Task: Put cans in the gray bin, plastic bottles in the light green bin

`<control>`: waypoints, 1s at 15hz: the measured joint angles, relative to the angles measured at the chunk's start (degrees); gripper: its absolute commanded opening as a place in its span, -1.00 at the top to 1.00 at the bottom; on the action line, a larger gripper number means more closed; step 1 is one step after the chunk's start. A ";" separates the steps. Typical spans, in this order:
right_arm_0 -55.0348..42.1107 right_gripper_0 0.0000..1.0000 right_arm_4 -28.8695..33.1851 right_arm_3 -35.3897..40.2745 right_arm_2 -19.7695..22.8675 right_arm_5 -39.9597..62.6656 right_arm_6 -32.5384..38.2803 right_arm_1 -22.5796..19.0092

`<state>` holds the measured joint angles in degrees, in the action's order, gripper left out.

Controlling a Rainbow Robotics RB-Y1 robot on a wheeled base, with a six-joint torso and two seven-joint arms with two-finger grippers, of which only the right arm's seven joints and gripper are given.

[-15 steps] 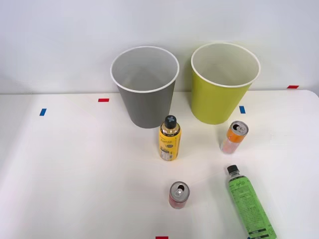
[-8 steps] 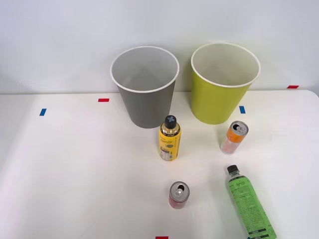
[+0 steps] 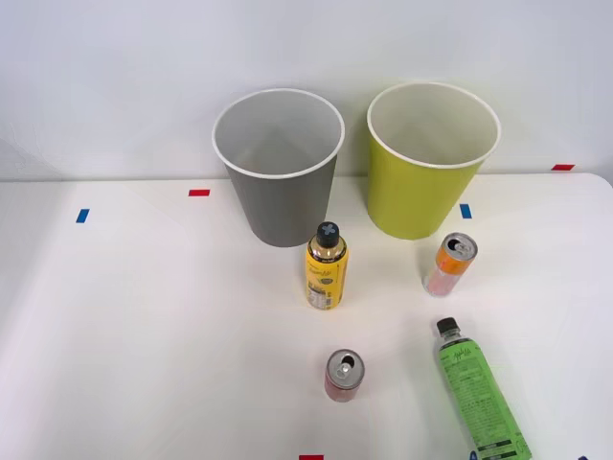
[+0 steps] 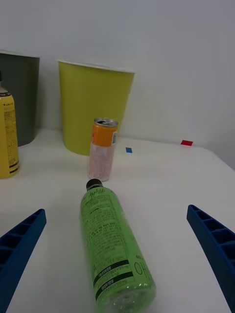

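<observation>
The green-labelled plastic bottle [image 4: 112, 244] lies on its side on the white desk [image 3: 144, 326], black cap pointing toward the orange-and-pink can [image 3: 450, 264] standing just beyond it. The right tool [image 4: 117, 264] points nearly level just short of the bottle's base end, its blue ribbed fingers [image 4: 22, 244] spread wide with the bottle between them, gripping nothing.

Handling, by my read: this bottle looks light, smooth and round, so it could roll or squirt out of a pinch. Its thin wall may give under pressure. Best to close across the label's middle, square to its length, well clear of the tapered neck.

The light green bin [image 3: 431, 182] waits at the back beside the gray bin [image 3: 280, 177]; a yellow bottle [image 3: 326, 268] stands in front of the gray one, and the red can [image 3: 343, 376] stands nearer the robot.

Against half a second ago, nothing on the desk has shifted; small blue specks now show at the front view's bottom edge beside the bottle's base, probably the fingertips arriving.
</observation>
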<state>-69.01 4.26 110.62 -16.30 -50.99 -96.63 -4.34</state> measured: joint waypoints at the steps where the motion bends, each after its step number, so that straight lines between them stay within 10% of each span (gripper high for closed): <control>1: 0.05 -1.00 -0.25 0.99 0.01 1.72 0.05 0.00; 15: 2.54 -1.00 -0.44 37.91 -1.36 68.80 0.39 -8.05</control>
<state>-66.46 3.82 148.52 -17.66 17.81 -96.24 -12.39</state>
